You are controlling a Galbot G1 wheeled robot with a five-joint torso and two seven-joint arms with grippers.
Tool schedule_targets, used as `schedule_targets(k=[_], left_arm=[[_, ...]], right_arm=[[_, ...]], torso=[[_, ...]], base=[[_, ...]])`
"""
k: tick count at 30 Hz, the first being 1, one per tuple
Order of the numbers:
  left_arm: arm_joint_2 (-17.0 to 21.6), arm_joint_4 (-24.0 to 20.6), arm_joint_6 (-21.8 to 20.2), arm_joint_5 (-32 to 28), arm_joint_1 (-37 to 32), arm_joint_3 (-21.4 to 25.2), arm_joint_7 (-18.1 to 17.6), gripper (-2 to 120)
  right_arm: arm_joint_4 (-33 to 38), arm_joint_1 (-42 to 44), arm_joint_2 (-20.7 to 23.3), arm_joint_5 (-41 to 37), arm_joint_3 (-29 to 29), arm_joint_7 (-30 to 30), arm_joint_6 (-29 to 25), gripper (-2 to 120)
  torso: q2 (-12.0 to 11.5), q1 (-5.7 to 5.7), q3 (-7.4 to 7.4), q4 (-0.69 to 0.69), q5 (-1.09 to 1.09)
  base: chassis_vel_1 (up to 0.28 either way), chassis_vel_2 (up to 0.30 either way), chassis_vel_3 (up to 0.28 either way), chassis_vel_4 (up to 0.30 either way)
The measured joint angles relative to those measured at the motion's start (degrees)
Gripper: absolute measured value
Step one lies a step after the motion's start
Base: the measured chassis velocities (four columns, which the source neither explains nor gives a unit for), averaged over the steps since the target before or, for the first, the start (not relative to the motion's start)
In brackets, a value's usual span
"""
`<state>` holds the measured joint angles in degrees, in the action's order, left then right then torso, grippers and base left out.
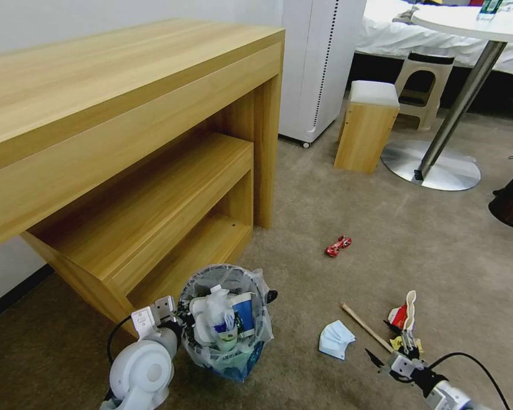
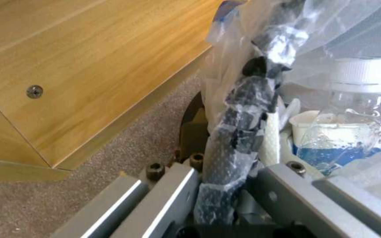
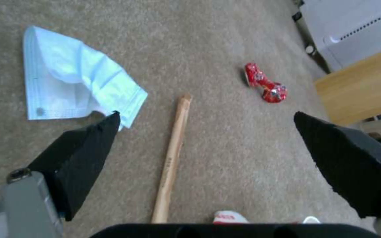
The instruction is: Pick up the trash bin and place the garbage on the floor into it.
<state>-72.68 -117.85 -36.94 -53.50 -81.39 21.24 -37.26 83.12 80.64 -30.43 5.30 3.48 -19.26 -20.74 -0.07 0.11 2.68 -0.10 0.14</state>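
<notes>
Beige carpet floor (image 1: pixel 336 216) spreads beside a wooden desk (image 1: pixel 97 114); the small round bag-lined wire trash bin (image 1: pixel 225 319) sits low left. Left wrist view: left gripper (image 2: pixel 219 185) jaws clamp its rim. Right wrist view: right gripper (image 3: pixel 206 138) jaws spread wide above a wooden stick (image 3: pixel 173 155).

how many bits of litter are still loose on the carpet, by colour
red: 2, the crumpled wrapper and the red-white scrap
pale blue: 1, the folded mask
wood: 1, the stick
yellow: 1, the scrap by the right gripper
total: 5
</notes>
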Motion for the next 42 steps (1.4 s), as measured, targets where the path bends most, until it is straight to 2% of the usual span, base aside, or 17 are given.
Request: schedule_targets(k=[8,16,29,42], left_arm=[[-0.7,0.1,0.0,0.4,0.0,-0.2,0.1,0],[-1.0,0.5,-0.1,0.5,0.6,-0.7,0.1,0],[-0.4,0.5,-0.2,0.3,0.6,-0.7,-0.1,0],[-0.7,0.7,-0.3,0.1,1.0,-0.6,-0.3,0]], right_arm=[[-0.8,-1.7,-1.2,1.1,0.7,0.3,-0.9,100],[0.4,-2.3,-1.4,-1.0,2.3,1.8,-3.7,100],[2.5,-2.5,-0.9,-2.4,5.2,4.8,-5.4,100],[-1.3,-2.6,-1.4,0.1,6.0,6.7,-7.4,100]], torso=[[0.0,0.0,0.0,0.0,0.0],[0.0,0.0,0.0,0.0,-0.01],[0.0,0.0,0.01,-0.01,-0.03],[0.0,0.0,0.01,-0.01,0.0]], base=[[0.0,0.0,0.0,0.0],[0.0,0.0,0.0,0.0],[0.0,0.0,0.0,0.0],[0.0,0.0,0.0,0.0]])
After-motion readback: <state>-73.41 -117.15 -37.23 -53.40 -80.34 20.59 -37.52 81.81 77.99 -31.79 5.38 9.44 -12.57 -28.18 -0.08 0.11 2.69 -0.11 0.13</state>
